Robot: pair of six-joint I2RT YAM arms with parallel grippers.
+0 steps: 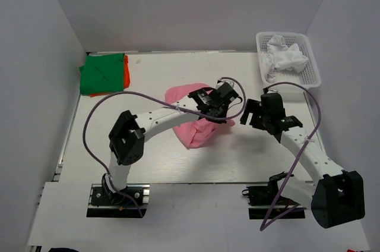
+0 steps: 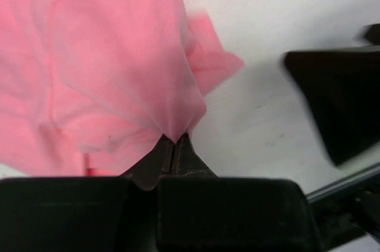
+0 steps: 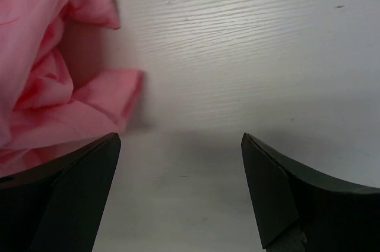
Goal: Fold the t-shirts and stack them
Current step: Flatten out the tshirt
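Observation:
The pink t-shirt (image 1: pixel 193 133) lies crumpled in the middle of the table. My left gripper (image 1: pixel 224 114) is at its right edge, shut on a pinch of the pink cloth. In the left wrist view the pink t-shirt (image 2: pixel 107 56) draws up into a peak at the closed left gripper (image 2: pixel 175 139). My right gripper (image 1: pixel 250 115) hovers just right of the shirt. It is the open right gripper (image 3: pixel 178 142), with bare table between its fingers and the pink t-shirt (image 3: pixel 35 56) to their left. A green t-shirt (image 1: pixel 100 73) lies folded on an orange one (image 1: pixel 126 71) at the back left.
A white mesh basket (image 1: pixel 314 75) at the back right holds a crumpled white t-shirt (image 1: pixel 285 56). Grey walls close in the table on three sides. Purple cables loop over both arms.

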